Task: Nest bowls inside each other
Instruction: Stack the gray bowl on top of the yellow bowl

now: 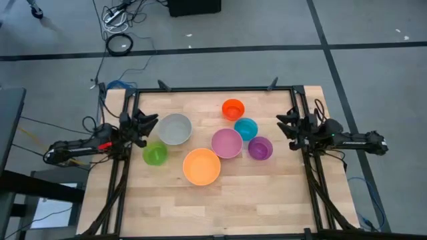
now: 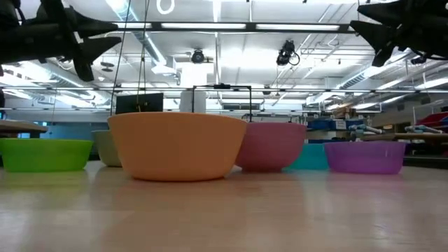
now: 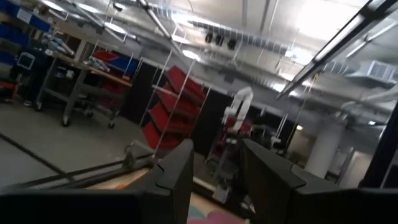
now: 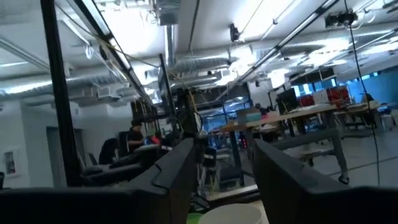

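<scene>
Seven bowls stand apart, each on its base, on the wooden table (image 1: pixel 267 193): grey-white (image 1: pixel 175 129), green (image 1: pixel 155 153), light orange (image 1: pixel 201 167), pink (image 1: pixel 227 143), purple (image 1: pixel 260 148), teal-blue (image 1: pixel 245 129) and red-orange (image 1: pixel 233 109). None is inside another. My left gripper (image 1: pixel 149 124) is raised at the table's left edge beside the grey-white bowl, open (image 3: pixel 217 168) and tipped upward. At the right edge, beside the purple bowl, my right gripper (image 1: pixel 283 127) is also raised, open (image 4: pixel 224 168), with nothing between its fingers. In the low view the light orange bowl (image 2: pixel 175 145) is nearest.
A black frame (image 1: pixel 213 89) runs along the table's far edge and down both sides, where the arms are mounted. The near half of the table (image 1: pixel 220 207), in front of the light orange bowl, holds no objects. A person (image 4: pixel 132 138) sits far off in the room.
</scene>
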